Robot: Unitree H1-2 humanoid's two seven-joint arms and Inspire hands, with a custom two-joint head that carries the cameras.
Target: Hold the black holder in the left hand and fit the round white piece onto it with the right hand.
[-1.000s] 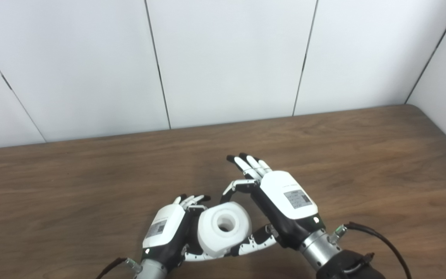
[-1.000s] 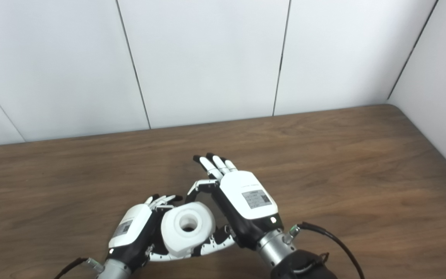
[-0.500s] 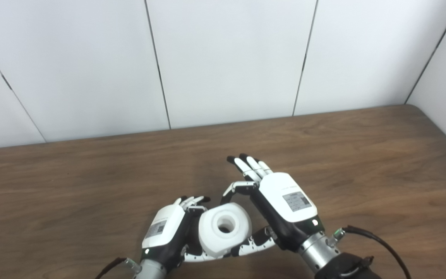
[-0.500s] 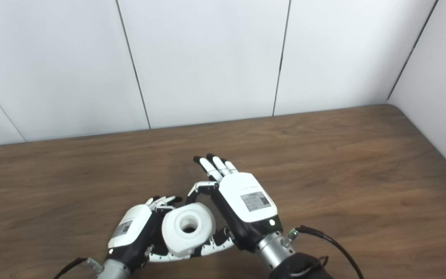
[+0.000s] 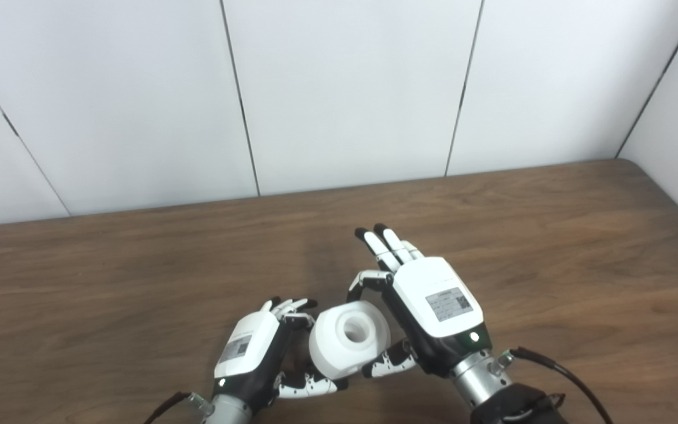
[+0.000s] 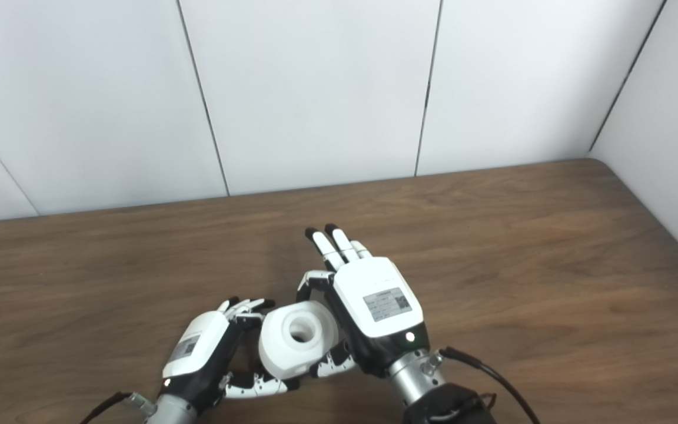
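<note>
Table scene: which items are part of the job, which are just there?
Job:
white piece, pinched in the right hand
left hand, beside the piece; no black holder can be made out in it

Just there:
table
cable off the right wrist

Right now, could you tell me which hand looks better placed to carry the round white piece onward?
The right hand: its thumb and a curled finger pinch the round white piece. The left hand sits beside it, fingers apparently clear of it.
</note>
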